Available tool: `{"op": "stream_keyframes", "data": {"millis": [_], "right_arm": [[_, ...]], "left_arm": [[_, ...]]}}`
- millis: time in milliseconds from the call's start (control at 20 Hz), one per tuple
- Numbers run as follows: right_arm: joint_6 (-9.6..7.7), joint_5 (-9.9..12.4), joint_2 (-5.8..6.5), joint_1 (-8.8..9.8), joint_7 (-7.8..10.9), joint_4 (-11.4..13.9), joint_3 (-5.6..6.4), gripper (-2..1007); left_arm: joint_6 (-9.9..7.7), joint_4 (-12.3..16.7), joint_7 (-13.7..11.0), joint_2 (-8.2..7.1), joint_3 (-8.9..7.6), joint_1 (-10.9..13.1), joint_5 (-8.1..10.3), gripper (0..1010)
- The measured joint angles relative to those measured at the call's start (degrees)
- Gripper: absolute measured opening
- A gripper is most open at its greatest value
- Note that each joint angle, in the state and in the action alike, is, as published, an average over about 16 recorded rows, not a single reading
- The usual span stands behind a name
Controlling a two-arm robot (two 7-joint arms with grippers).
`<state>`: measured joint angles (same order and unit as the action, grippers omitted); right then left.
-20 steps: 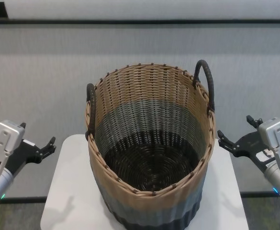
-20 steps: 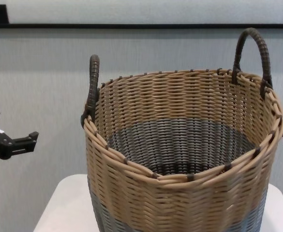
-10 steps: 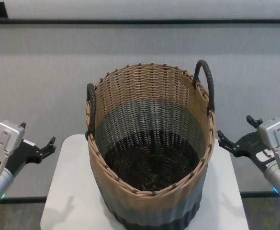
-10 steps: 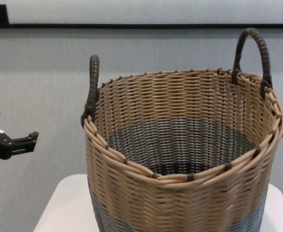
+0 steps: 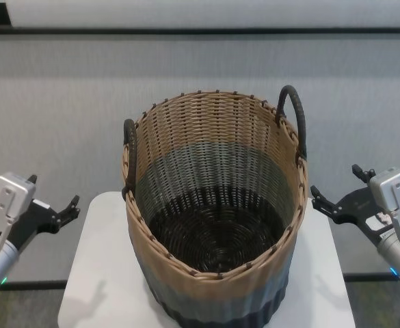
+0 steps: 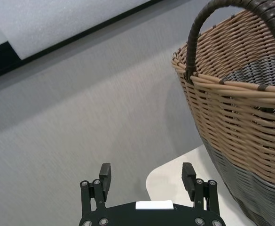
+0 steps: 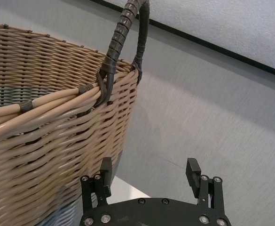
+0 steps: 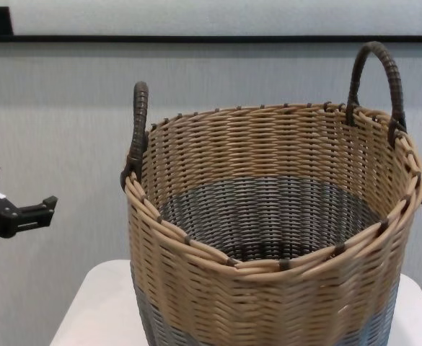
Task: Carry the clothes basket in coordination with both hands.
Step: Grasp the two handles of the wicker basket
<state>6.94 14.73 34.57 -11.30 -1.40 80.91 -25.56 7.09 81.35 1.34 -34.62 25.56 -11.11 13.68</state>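
The clothes basket (image 5: 213, 219) stands upright on the white counter (image 5: 94, 287), empty. Nothing has shifted over the last second: the left claw (image 5: 68, 207) waits off the basket's left flank, the right claw (image 5: 321, 200) off its right, both spread wide and holding nothing, below the handles. The lift seems not yet begun.

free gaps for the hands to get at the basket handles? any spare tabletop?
Open air on both sides: the left hand and right hand, both open, sit clear of the clothes basket. Each loop handle stands free above the rim. The white table has bare strips left and right of the basket's base. The middle is crowded; the basket fills it.
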Motion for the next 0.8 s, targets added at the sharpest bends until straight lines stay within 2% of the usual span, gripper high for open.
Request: {"op": "stream_keyframes", "data": {"millis": [200, 500, 800], "right_arm": [[-0.03, 0.4, -0.16, 0.29, 0.14, 0.1, 0.67, 1000], [-0.26, 1.2, -0.65, 1.05, 0.09, 0.3, 2.36, 1000], [-0.75, 1.5, -1.26, 1.82, -0.09, 0.8, 3.98, 1000]], "left_arm": [[-0.12, 0.6, -0.3, -0.02, -0.19, 0.2, -0.84, 1000], [-0.66, 2.4, -0.8, -0.42, -0.84, 0.8, -2.12, 1000], [-1.48, 5.8, -1.9, -1.67, -2.53, 1.9, -2.12, 1000]]}}
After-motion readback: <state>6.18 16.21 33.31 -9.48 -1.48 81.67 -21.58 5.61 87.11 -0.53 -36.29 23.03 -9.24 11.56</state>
